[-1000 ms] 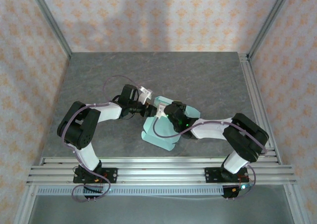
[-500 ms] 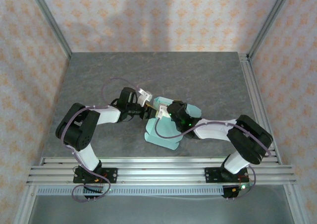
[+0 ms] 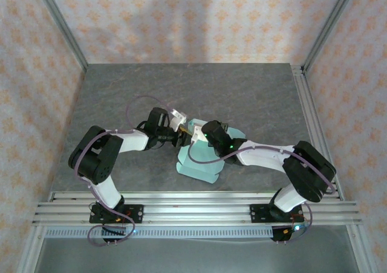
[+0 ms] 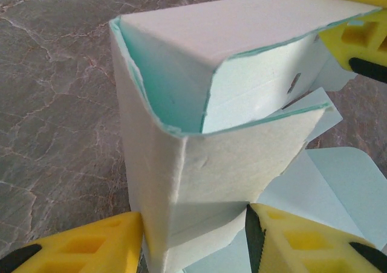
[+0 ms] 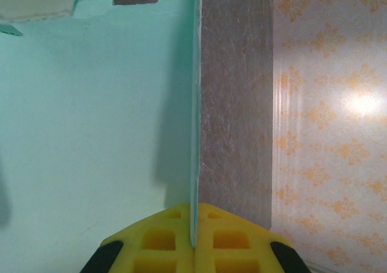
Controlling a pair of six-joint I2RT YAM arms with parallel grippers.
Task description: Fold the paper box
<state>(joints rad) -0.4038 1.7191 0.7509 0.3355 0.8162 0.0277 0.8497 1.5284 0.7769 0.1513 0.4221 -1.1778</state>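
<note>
paper box (image 3: pixel 196 164) looking light, flimsy | left gripper (image 4: pixel 193 246) clamping its corner, right gripper (image 5: pixel 195 234) pinching a panel edge | gripping near creases seeming safest

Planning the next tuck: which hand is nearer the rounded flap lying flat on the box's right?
Right. The right hand pinches a raised wall of the paper box, left of the rounded flap; the left hand grips the card even farther left.

A grey marbled tabletop (image 3: pixel 121 98) sits enclosed by orange-patterned wallpaper walls (image 3: pixel 181 19) with aluminium rails (image 3: pixel 193 203).
</note>
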